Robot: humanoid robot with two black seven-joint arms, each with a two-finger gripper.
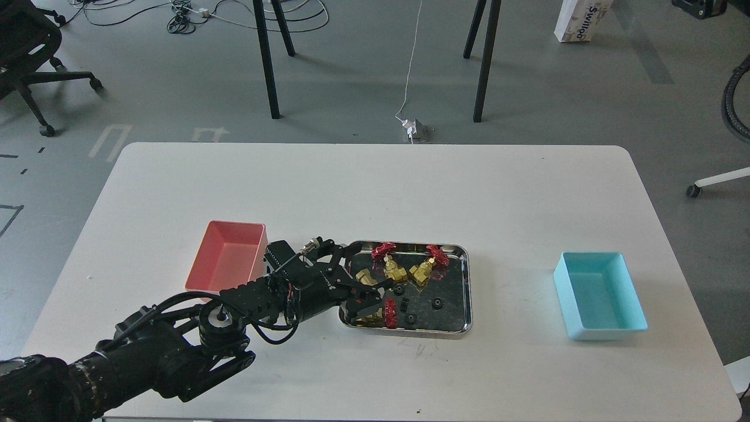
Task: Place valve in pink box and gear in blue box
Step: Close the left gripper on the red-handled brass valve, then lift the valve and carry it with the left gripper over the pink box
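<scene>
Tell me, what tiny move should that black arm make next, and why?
Probably close the left hand on the valve lying at the middle of the steel tray's left side. Its fingers look open around that valve, and the pink box beside the tray holds nothing yet.

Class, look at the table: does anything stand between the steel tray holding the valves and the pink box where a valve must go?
Only the robot's own left arm crosses that gap. No loose object lies on the white table between the steel tray and the pink box; the box looks empty.
</scene>
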